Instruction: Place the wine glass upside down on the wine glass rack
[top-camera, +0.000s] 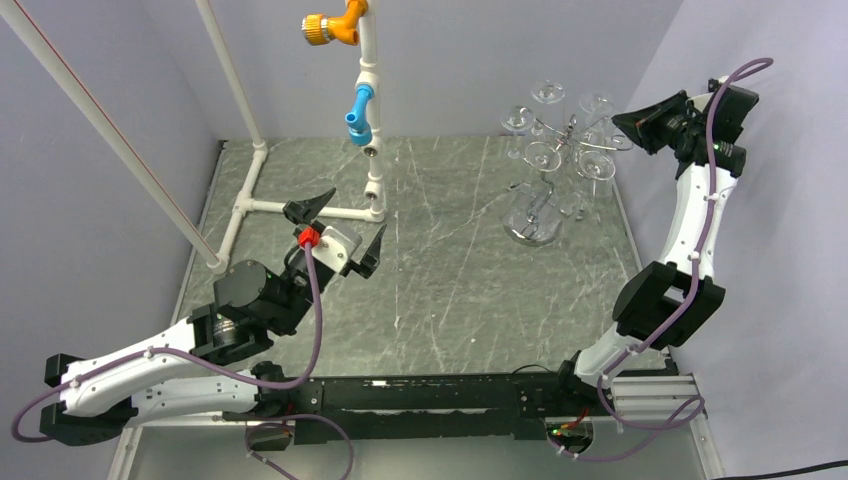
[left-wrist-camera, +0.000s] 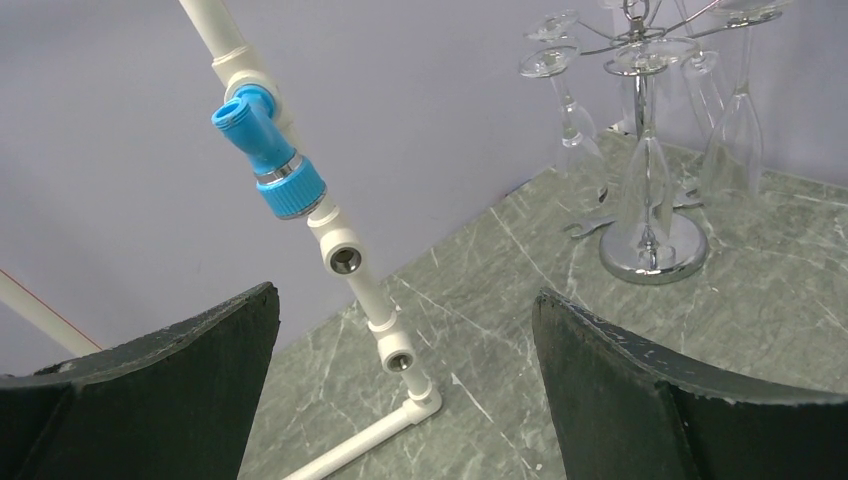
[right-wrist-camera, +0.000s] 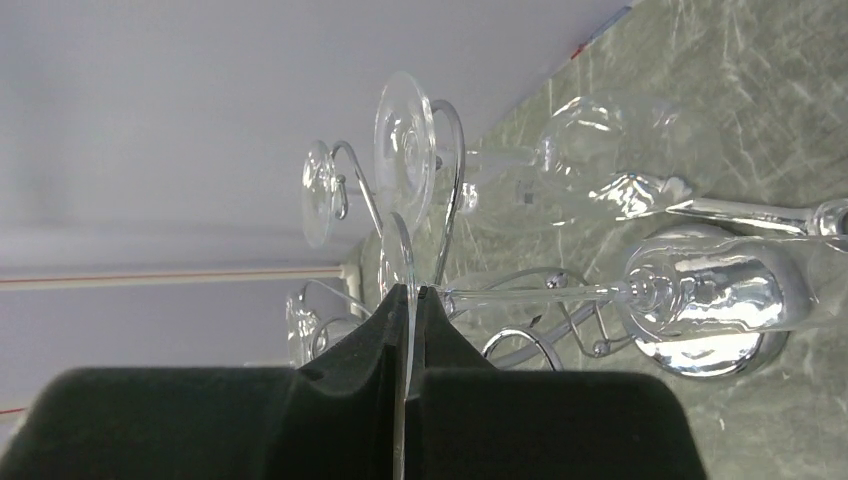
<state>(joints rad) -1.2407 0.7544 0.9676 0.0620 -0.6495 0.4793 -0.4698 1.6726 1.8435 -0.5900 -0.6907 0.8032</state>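
Three lavender walls (top-camera: 450, 60) stand around a green-grey marble table (top-camera: 450, 300). My right gripper (right-wrist-camera: 405, 300), just beside the chrome wine glass rack (top-camera: 531, 228), pinches what looks like the clear wine glass (right-wrist-camera: 690, 285) by its foot. The left gripper (top-camera: 335, 225) gapes wide, well apart from the rack.

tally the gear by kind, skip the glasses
grippers: 2, left gripper, right gripper
rack: 1
pipe frame: 1
blue fitting: 1
orange fitting: 1
total: 6
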